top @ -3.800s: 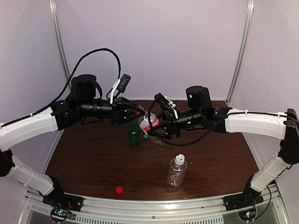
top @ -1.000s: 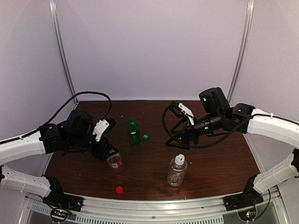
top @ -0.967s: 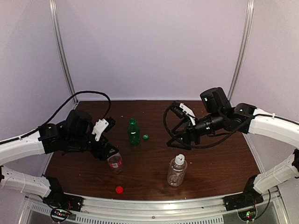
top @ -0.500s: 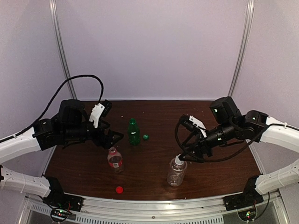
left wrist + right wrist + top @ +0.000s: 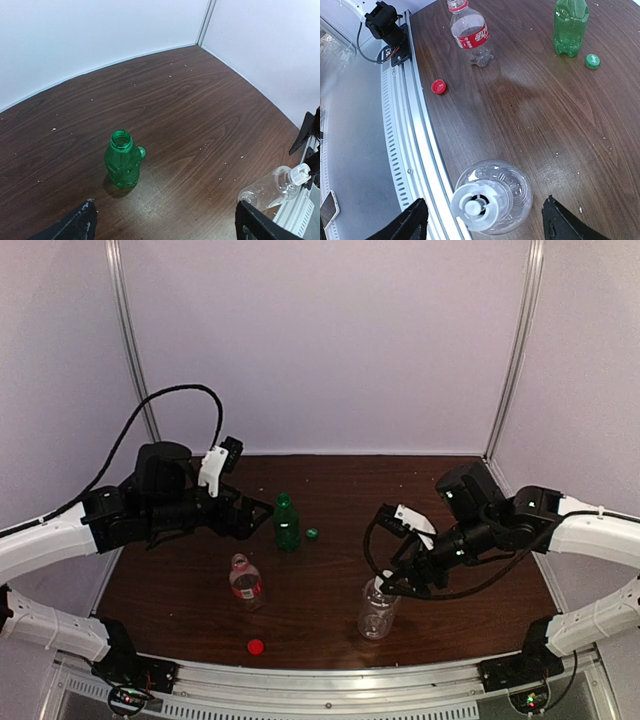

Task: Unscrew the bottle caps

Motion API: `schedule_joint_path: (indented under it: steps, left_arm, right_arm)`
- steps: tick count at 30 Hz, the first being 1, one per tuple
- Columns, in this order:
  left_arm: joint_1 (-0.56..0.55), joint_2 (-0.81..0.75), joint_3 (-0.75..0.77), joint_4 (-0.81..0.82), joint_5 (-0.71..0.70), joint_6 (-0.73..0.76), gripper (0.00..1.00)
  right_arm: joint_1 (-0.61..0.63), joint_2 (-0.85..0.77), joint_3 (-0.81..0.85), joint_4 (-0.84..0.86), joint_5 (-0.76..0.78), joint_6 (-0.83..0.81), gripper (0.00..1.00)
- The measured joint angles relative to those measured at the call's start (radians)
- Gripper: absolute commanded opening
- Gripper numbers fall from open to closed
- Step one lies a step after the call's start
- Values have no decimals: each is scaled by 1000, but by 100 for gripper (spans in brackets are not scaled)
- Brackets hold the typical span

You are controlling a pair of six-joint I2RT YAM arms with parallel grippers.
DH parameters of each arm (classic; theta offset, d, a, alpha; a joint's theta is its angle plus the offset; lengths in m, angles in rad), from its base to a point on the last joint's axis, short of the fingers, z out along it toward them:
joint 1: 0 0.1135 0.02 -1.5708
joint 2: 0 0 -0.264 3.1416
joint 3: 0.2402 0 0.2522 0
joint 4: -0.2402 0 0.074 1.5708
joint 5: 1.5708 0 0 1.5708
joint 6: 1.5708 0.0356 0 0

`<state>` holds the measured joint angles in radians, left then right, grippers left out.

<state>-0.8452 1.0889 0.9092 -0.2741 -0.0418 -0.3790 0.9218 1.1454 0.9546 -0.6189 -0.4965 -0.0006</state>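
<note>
The right end effector, fingers apart, hangs over the ribbed bottle and its cap; the left end effector, apart, faces the uncapped green bottle.

A slim green plastic bottle stands upright and uncapped on the dark wooden table, with a small green cap just right of it. At the near right, a clear ribbed bottle wears its white cap. The left gripper is spread wide.

left wrist: green cap mostly behind green bottle | right wrist: red-label bottle mouth cut by top edge — green bottle's too
</note>
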Motion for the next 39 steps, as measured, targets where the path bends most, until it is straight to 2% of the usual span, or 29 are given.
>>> schedule_joint_path:
  steps: [11, 19, 24, 30, 39]
  left_arm:
    - [6, 19, 2, 4, -53, -24, 98]
    - [8, 31, 2, 7, -48, -19, 98]
    - [8, 31, 2, 27, -15, 3, 98]
    - [8, 47, 20, 76, 76, 22, 98]
    - [8, 83, 55, 155, 314, 80, 98]
  right_arm:
    - [48, 45, 0, 14, 70, 1, 53]
    - [50, 51, 0, 35, 76, 2, 32]
    - [50, 52, 2, 50, 80, 0, 24]
    - [49, 53, 58, 33, 92, -7, 20]
    - [6, 99, 296, 1, 79, -46, 16]
